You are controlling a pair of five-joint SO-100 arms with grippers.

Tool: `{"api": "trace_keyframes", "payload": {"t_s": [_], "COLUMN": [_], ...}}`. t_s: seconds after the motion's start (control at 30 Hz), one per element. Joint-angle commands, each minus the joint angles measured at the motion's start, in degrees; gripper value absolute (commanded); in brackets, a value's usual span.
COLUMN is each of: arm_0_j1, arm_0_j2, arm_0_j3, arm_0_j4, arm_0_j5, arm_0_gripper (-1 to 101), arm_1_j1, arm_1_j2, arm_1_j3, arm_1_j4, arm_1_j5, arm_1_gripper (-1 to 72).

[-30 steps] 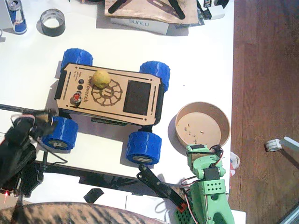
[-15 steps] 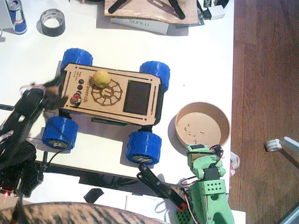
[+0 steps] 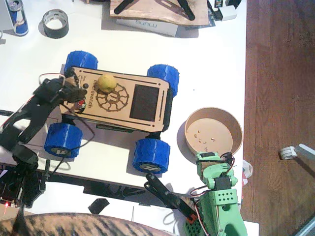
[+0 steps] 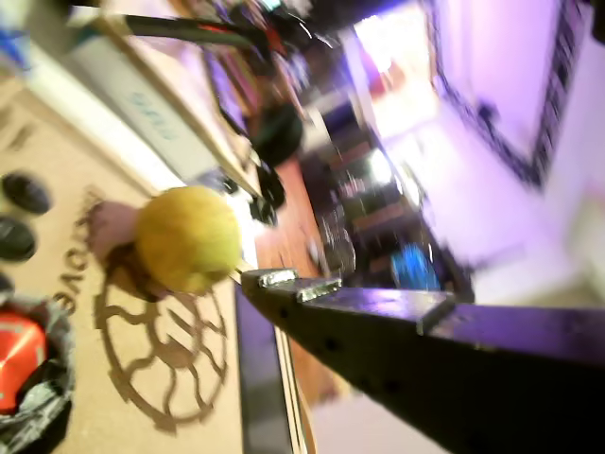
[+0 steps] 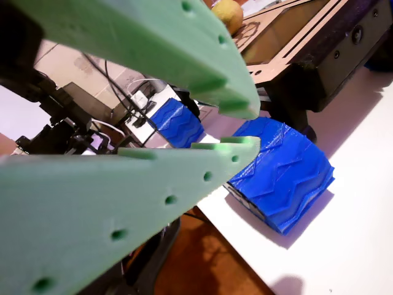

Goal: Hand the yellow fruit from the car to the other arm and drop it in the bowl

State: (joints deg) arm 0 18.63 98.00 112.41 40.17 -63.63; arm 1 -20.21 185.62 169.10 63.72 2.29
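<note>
The yellow fruit (image 3: 107, 82) rests on the engraved emblem of the car (image 3: 147, 101), a wooden chassis on blue wheels. My black left gripper (image 3: 75, 92) hovers over the car's left end, a short way left of the fruit, and looks open with nothing held. In a wrist view the fruit (image 4: 187, 238) lies just ahead of one black finger (image 4: 378, 322); the other finger is out of frame. The green right gripper (image 3: 209, 158) rests below the bowl (image 3: 236, 129), jaws nearly together and empty. In a wrist view this gripper (image 5: 252, 128) faces a blue wheel (image 5: 284, 178).
A black tape roll (image 3: 55, 23) and a can (image 3: 18, 17) stand at the back left. A wooden board (image 3: 157, 11) lies at the back. The table's right edge (image 3: 245, 73) runs just past the bowl. A red button (image 3: 80, 103) sits on the car beside the left gripper.
The left arm swung up and right, from beside the near-left wheel to over the car's left end, closing on the fruit. The green arm, fruit and bowl stayed put.
</note>
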Motion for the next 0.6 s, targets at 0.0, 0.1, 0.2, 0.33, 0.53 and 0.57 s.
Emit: {"api": "trace_keyframes", "payload": {"t_s": [0.0, 0.1, 0.2, 0.33, 0.53, 0.57], "arm_0_j1": [0.79, 1.23, 1.41, 2.55, 6.68, 7.47], "arm_0_j2": [-3.25, -5.98, -9.05, -12.48, -18.02, -18.72], "arm_0_j3": [-3.43, -3.52, -3.52, -5.19, -12.83, -13.97], "arm_0_j4": [-6.15, -9.49, -13.18, -14.5, -13.62, -13.18], "arm_0_j5": [-3.16, -3.34, -3.43, -5.01, -8.09, -8.09], "arm_0_gripper": [41, 42, 44, 45, 45, 45], "arm_1_j1": [-0.26, -0.26, -0.26, -0.53, -1.93, -1.93], "arm_1_j2": [0.44, 0.44, 0.44, 0.44, 0.53, 0.53], "arm_1_j3": [-3.08, -3.43, -3.69, -3.96, -4.39, -4.13], "arm_1_j4": [0.35, 0.44, 0.44, 0.88, 2.37, 2.46], "arm_1_j5": [-0.7, -0.44, -0.26, -0.44, -6.42, -7.56], "arm_1_gripper": [0.1, 0.1, 0.1, 0.1, 0.1, 0.1]}}
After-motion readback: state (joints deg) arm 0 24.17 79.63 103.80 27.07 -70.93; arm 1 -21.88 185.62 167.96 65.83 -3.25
